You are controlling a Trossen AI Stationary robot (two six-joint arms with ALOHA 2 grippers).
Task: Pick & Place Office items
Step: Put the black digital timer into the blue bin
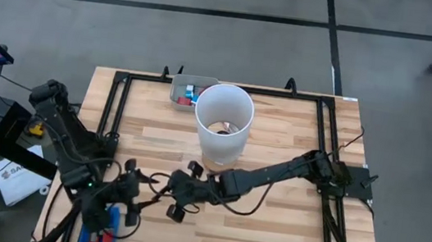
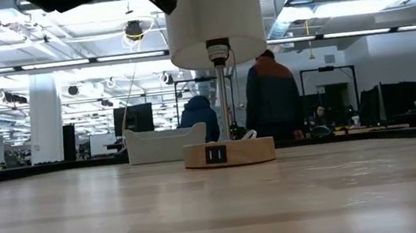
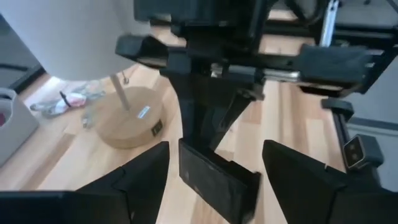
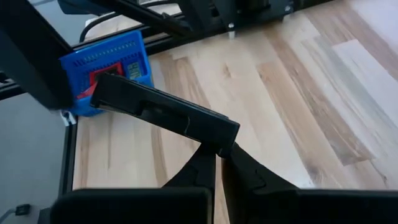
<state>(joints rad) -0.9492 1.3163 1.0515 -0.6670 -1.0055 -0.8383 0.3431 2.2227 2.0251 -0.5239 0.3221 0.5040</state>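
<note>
- My right pincer is closed tight on one end of a long black piece, which sticks out sideways from my fingertips, tilted and clear of the table.
- My left pincer faces it from the other side. Its fingers stand apart, one on each side of the black piece, with a gap showing on both sides.
- From the left wrist, the black piece hangs just below my right pincer's dark body and sits between my left fingers.
- The two pincers meet over the near part of the table, just in front of the white cylinder.
- The cylinder's round wooden base lies beyond my left pincer and off to one side, resting on the table.
- A blue tray sits past the far end of the black piece as seen from my right pincer, by the table's edge and close beside my left arm. A red piece shows inside it.
- A grey tray lies well away from both pincers, on the far side of the white cylinder, and holds red and light blue pieces.
- Two people stand in the room beyond the table.
</note>
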